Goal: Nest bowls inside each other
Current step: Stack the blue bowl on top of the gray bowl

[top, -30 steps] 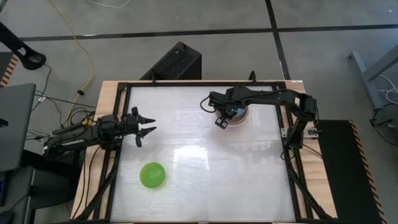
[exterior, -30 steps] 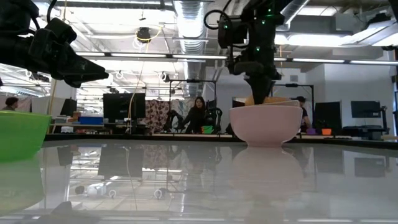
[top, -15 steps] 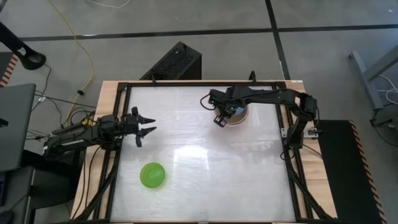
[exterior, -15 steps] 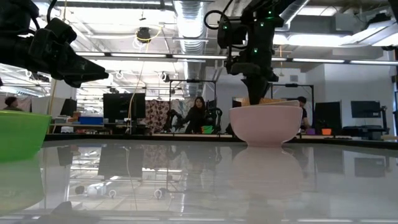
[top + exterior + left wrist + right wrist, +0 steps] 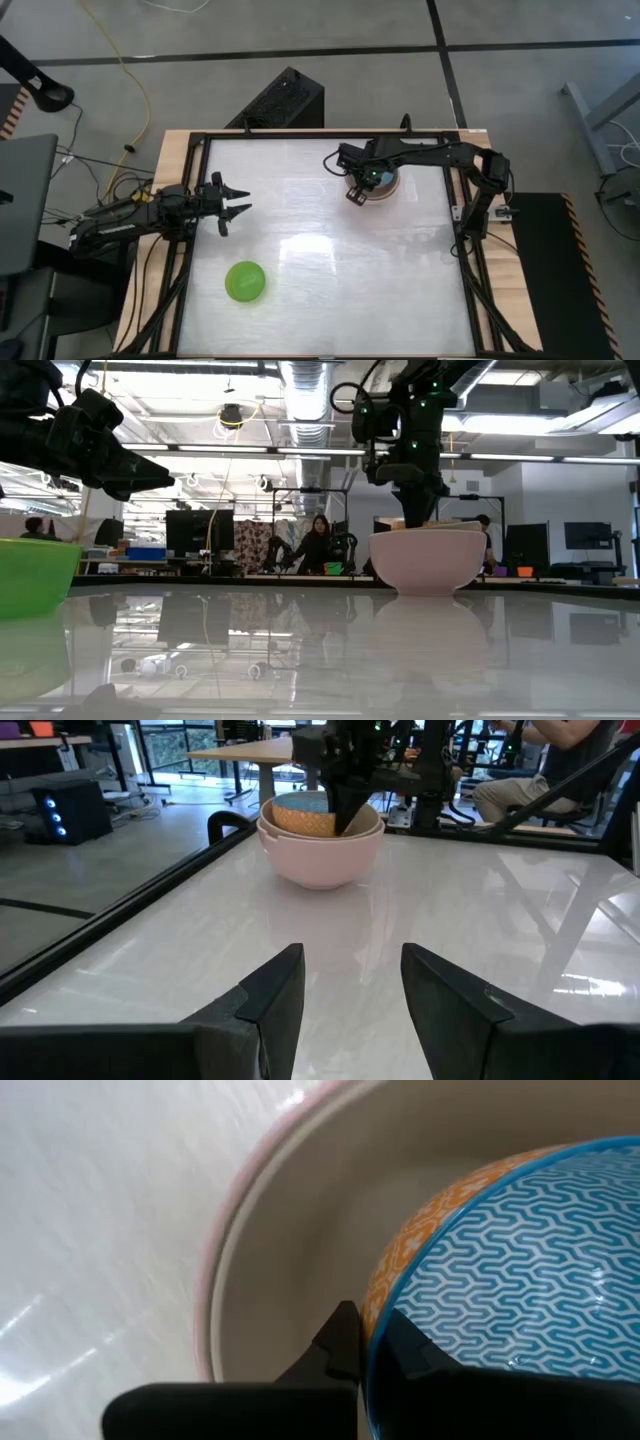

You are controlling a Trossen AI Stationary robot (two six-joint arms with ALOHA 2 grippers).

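A pink bowl point(image 5: 320, 860) stands on the table's far right part, with a cream bowl point(image 5: 300, 1210) nested in it. Inside those sits a smaller bowl point(image 5: 520, 1250), orange outside and blue-patterned inside. My right gripper point(image 5: 372, 1345) reaches down from above and is shut on this bowl; the high view shows it point(image 5: 357, 193) at the stack's left side. A bright green bowl point(image 5: 245, 282) rests on its base near the table's front left. My left gripper point(image 5: 235, 198) hovers open over the left edge, level, pointing at the stack. My right gripper pinches the patterned bowl's rim point(image 5: 385, 1305), one finger point(image 5: 340, 1342) on the orange outside and the other on the blue inside. The fingers come steeply from above, at the rim's side toward the table's left. The bowl's lower part is hidden inside the cream bowl.
The white tabletop point(image 5: 330, 260) lies open between the stack and the green bowl. A black frame point(image 5: 470, 290) borders the table. Beyond the far edge the low view shows a room with desks, monitors and people.
The patterned bowl in my right gripper has sunk a little lower into the stack; less of its orange side shows above the pink rim. The gripper stays shut on it.
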